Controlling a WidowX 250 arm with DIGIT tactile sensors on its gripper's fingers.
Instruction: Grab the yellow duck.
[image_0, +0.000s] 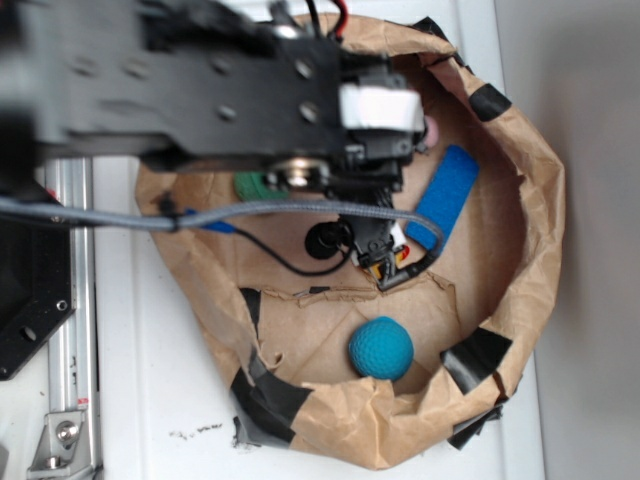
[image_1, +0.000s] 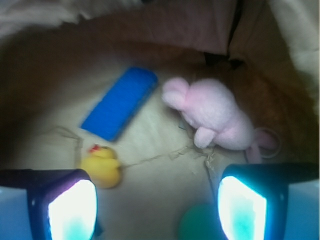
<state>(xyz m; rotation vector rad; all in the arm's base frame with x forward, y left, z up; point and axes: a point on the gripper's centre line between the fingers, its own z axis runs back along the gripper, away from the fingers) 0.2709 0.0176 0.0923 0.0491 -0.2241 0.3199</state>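
- We are reaching for the yellow duck (image_1: 101, 167); we have not grabbed it yet.
- The duck sits on the floor of the paper bag (image_0: 520, 250), just below the blue block (image_1: 120, 102).
- Our hand (image_1: 157, 207) is spread wide and holds nothing.
- The duck is by our left finger (image_1: 72, 210), so next we should slide over and go down.

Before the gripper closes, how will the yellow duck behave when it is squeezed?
The yellow duck looks rounded and smooth, so it may slip or roll aside. It lies nearer one finger of the open gripper, so it might be pushed first.
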